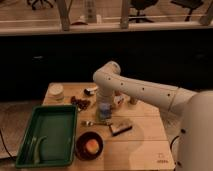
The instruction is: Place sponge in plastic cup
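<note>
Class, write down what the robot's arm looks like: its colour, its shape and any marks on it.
The arm is a thick, smooth white tube with a rounded elbow and a row of small dark dots along it. No cables show. Its pincer is down at the plastic cup.

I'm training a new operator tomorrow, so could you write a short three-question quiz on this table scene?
1. True or false: the end effector is over the plastic cup.
2. What lies in the dark red bowl? A) an orange-yellow item B) a fork C) nothing
3. Fill in: the white lidded tub stands behind the ____.
Key: 1 true; 2 A; 3 green tray.
</note>
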Robot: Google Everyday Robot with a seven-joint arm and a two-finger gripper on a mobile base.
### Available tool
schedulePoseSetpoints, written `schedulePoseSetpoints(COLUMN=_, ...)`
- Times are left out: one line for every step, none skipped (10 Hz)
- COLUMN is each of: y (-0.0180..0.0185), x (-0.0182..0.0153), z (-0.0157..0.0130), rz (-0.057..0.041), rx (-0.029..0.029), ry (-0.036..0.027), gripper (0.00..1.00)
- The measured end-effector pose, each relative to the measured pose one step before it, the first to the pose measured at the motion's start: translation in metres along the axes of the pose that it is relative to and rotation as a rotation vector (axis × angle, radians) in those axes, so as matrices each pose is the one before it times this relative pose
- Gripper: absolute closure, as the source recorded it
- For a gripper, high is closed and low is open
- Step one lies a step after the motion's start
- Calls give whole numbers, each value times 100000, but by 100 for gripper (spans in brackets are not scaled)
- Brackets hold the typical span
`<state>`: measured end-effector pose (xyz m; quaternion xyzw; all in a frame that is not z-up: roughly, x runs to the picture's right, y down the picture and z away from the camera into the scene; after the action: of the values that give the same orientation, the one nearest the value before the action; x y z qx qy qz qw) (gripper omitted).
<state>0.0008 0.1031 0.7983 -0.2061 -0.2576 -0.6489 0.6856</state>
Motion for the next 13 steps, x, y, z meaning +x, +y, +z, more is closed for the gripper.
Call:
schedulePoseSetpoints(y=58, x=-31, z=-183, rz=-551, rx=806, ry=726, gripper=20)
schedulePoseSetpoints(y=182, x=-15, z=-101, rz=-41, rx=409, ry=446, gripper=20)
schedulePoseSetpoints(y=-44, x=-19, z=16, rz=-84, rx=1, ry=-53, gripper=20)
schedulePoseSetpoints(y=-160, x=-4, z=16, rz=-263, rx=36, ry=-27, gripper=20)
schedulePoseSetpoints(y=62, x=-6, z=-8, rz=116, rx=1, ry=-12, gripper=20)
schedulePoseSetpoints(y=32, x=2, z=-4, rz=49, rx=-10, ry=11, gripper=20)
schedulePoseSetpoints(y=-26, x=2, z=4, rz=-41, rx=4, ry=-1, gripper=20)
schedulePoseSetpoints(y=-55, x=1, z=-1, rz=-83, rx=14, ry=0, gripper=20)
schedulePoseSetpoints(y=-16, x=1, z=-7, rz=-15, rx=29, ry=8, gripper=20)
schedulePoseSetpoints(y=-3, x=-1, z=2, rz=-5, rx=1, ry=-3, gripper=20)
schedulePoseSetpoints(y=3, x=-7, z=8, rz=-5, rx=-11, ry=-16, gripper=20)
schedulePoseSetpoints(y=2, x=2, z=-4, rz=6, rx=4, ry=4, gripper=20)
schedulePoseSetpoints(y=-1, x=0, z=1, rz=3, rx=3, ry=2, gripper=20)
